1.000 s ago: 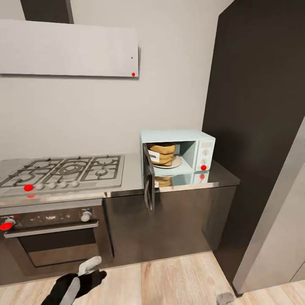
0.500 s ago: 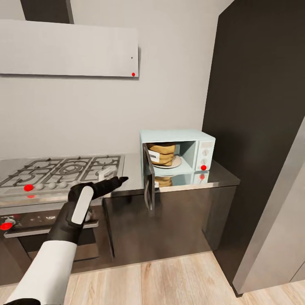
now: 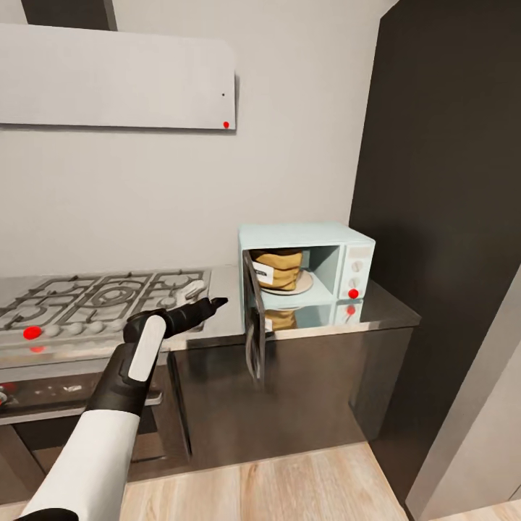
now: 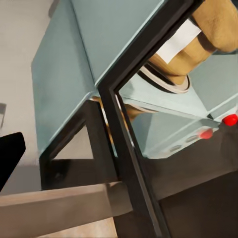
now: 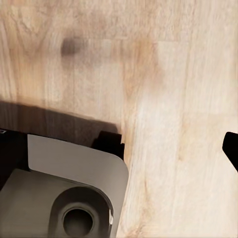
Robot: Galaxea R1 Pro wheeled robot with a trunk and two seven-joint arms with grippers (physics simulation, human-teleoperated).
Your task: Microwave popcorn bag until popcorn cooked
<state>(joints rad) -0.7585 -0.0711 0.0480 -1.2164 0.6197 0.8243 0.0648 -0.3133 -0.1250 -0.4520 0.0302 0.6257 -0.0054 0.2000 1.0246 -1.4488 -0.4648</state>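
Microwave (image 3: 340,250): small box with a smooth pale mint-blue shell, standing on the countertop against the wall beside a tall dark matte panel (image 3: 449,217); white control strip with two knobs and a red dot at its right end.
Door (image 3: 254,325): dark glass in a dark frame, swung wide open toward the robot and seen nearly edge-on in the head view; in the left wrist view its frame crosses the picture as thick black bars.
Popcorn bag (image 3: 277,268): squat tan-brown paper sack with crumpled sides, a rolled-down rim and a white label; it sits inside the microwave cavity on a pale round plate (image 3: 304,282).
Countertop (image 3: 376,307): grey, glossy, steel-like; it mirrors the bag and the red dot.
Hob (image 3: 101,293): brushed steel with dark cast grates and a row of round grey knobs, left of the microwave, set above a dark oven front.
Left gripper (image 3: 200,300): black glove-like wrist with a white strip, arm sleeve white; it is raised over the counter edge between the hob and the open door, tips pointing at the door. One pale finger and one dark finger stand slightly apart, with nothing between them.
Right gripper: one dark fingertip (image 5: 232,148) shows at the edge of the right wrist view, over pale grained wooden floor (image 5: 163,74); how far the jaws are apart cannot be told.
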